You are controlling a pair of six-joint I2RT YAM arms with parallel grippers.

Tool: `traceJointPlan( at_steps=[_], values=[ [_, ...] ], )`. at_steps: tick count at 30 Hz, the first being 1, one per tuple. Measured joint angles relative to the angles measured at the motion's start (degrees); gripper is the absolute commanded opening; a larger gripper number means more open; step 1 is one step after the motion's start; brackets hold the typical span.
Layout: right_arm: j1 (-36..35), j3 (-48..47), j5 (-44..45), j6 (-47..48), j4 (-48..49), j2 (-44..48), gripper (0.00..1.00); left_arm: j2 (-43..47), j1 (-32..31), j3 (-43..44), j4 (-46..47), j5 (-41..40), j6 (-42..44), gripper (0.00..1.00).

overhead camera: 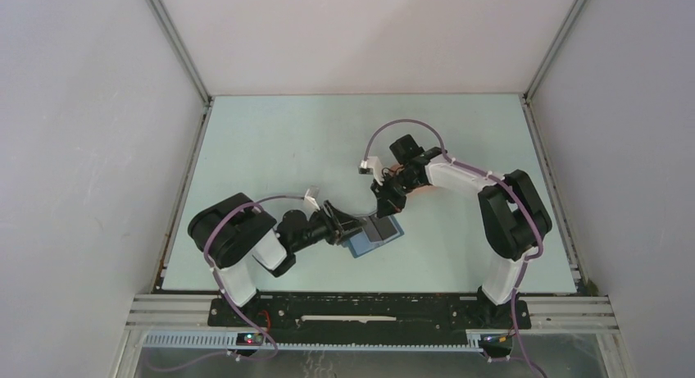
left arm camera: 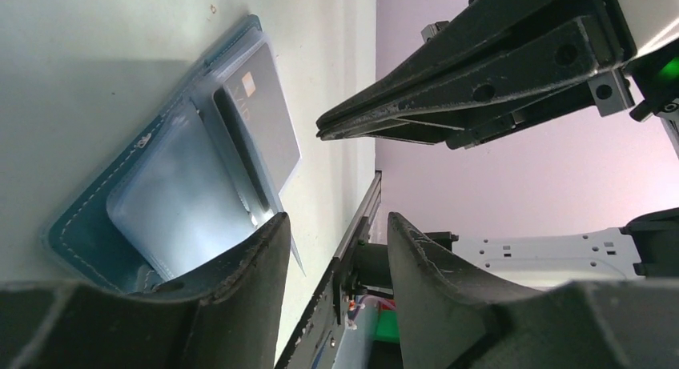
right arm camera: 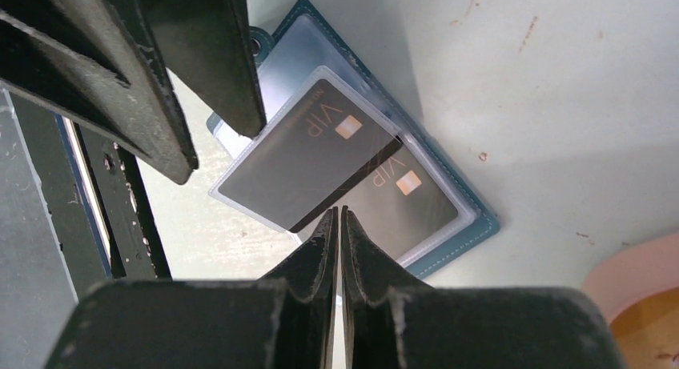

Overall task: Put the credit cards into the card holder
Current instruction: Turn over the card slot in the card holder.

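Observation:
The card holder [overhead camera: 379, 237], a dark-blue wallet, lies open on the table with its clear sleeves up; it also shows in the left wrist view [left arm camera: 76, 225] and in the right wrist view [right arm camera: 472, 225]. A dark grey VIP credit card [right arm camera: 308, 157] lies askew, part way into the top sleeve. A second dark card [right arm camera: 408, 197] sits in the sleeve under it. My right gripper [right arm camera: 338, 211] is shut, its tips at the top card's near edge. My left gripper [left arm camera: 336, 225] is open, one finger [right arm camera: 232, 73] above the wallet's far end.
A peach-pink tray [right arm camera: 632, 273] lies just right of the wallet, with something orange [right arm camera: 652, 329] in it. In the top view my right arm [overhead camera: 459, 177] covers most of it. The table's front rail [left arm camera: 352, 225] runs close by the wallet.

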State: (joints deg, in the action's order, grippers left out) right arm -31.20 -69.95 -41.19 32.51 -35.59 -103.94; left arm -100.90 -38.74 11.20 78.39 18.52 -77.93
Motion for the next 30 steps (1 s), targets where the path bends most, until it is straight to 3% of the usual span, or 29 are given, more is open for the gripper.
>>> traceJointPlan(
  at_steps=[16,30],
  values=[
    [-1.88,-9.68,3.37,-10.82,-8.24,-12.33,0.11,0.00,0.00,1.57,0.00,1.27,-0.17,0.54],
    [-2.69,-12.55,-0.83,-13.46,-11.78,-14.69,0.11,0.04,0.00,1.68,0.83,2.29,-0.15,0.57]
  ],
)
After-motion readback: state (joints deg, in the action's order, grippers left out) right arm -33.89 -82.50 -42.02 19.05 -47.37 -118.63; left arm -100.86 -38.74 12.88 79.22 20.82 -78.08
